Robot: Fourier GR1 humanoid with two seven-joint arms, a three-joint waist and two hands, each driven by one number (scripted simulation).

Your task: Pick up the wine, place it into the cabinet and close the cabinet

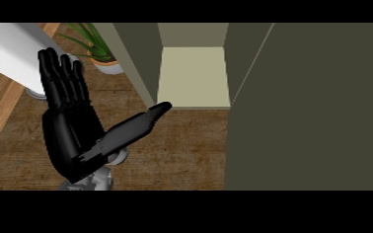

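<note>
You have the left hand (69, 128) flat open over the wooden counter (182, 148), fingers straight and holding nothing, thumb tip pointing at the open cabinet (193, 79) just right of it (potted plant (102, 54) beyond the fingertips), and no wine visible.

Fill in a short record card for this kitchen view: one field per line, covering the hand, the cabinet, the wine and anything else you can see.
left hand: open, fingers straight and pointing up, thumb reaching toward the cabinet's front edge
right hand: not in view
cabinet: open, pale shelf bare
cabinet door: dark panel at the right, swung open
wine: not visible
potted plant: left of the cabinet, in a white pot
counter: brown wood-grain top
</note>
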